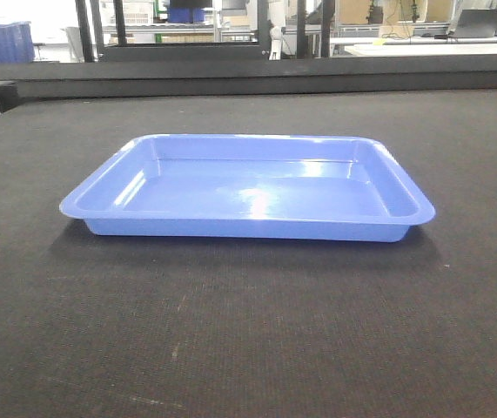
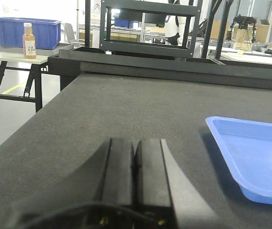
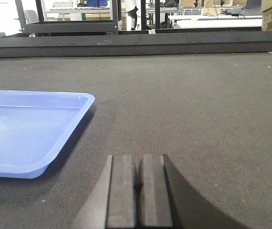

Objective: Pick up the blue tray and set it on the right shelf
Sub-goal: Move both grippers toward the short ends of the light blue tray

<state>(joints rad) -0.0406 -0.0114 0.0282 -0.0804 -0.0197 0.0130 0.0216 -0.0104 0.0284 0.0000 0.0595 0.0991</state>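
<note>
Dark grey textured surface (image 1: 248,348) fills the front view, with a raised dark ledge (image 1: 248,78) along its far edge and workshop clutter behind.

Far left, off the surface: side table (image 2: 12,57) carrying a dark-blue bin (image 2: 47,33), with a white-capped bottle (image 2: 29,41) standing upright in front of the bin. Right of that, beyond the far edge, sits a black rack frame (image 2: 145,49).

Left fingers (image 2: 121,167): pressed together, only a hairline seam between them, nothing held. They sit low over the surface toward its left edge and point at the far edge. Contact with the surface can't be told.

Blue tray (image 1: 248,187): flat on the surface, about midway between the left and right edges, long side facing the front camera. It's right way up, with glare on the glossy floor. From the left wrist view it lies to the right of the left fingers, clearly apart. From the right wrist view it lies to the left of the right fingers, also apart. Neither arm is touching it.

Right fingers (image 3: 122,186): same story, closed flat against each other and gripping nothing. They are low over the surface on the tray's right side, aimed at the far edge. Bare surface runs from there to the right edge.
</note>
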